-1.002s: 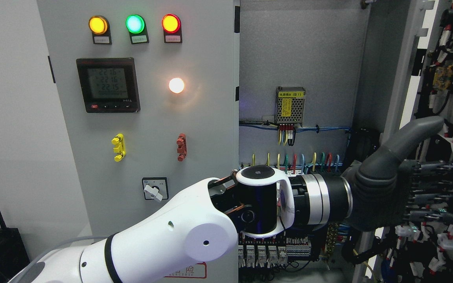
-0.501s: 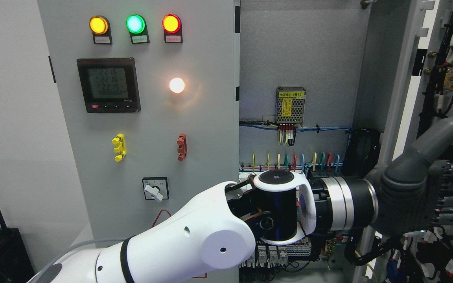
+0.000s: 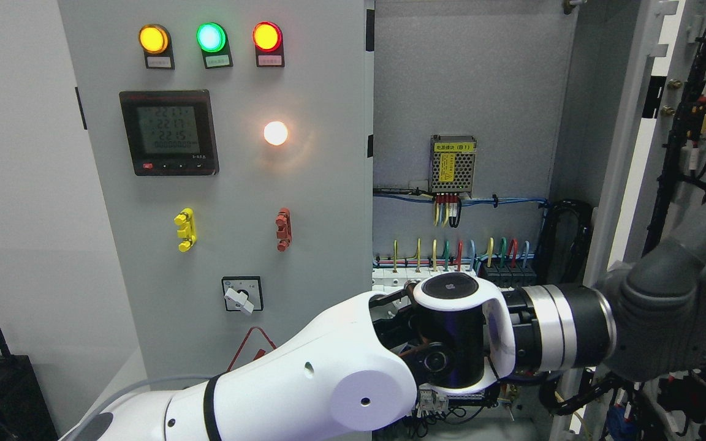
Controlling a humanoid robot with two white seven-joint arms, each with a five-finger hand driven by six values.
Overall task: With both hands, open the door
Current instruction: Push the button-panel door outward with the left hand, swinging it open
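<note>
Grey electrical cabinet (image 3: 469, 92) fills background, wiring exposed. Open grey metal door (image 3: 665, 122) stands at far right, long axis vertical, edge-on to camera. Left hand (image 3: 678, 318) – dark grey, arm entering lower left – reaches across, at door's inner face; fingers run off frame, curl and grip unclear. Right hand absent – left nearer.

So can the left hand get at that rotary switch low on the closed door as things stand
Probably not without pulling back first. The left hand is stretched far across to the open right door, while the rotary switch sits on the closed left door. Nothing blocks the switch itself; the arm would just have to fold back.
</note>
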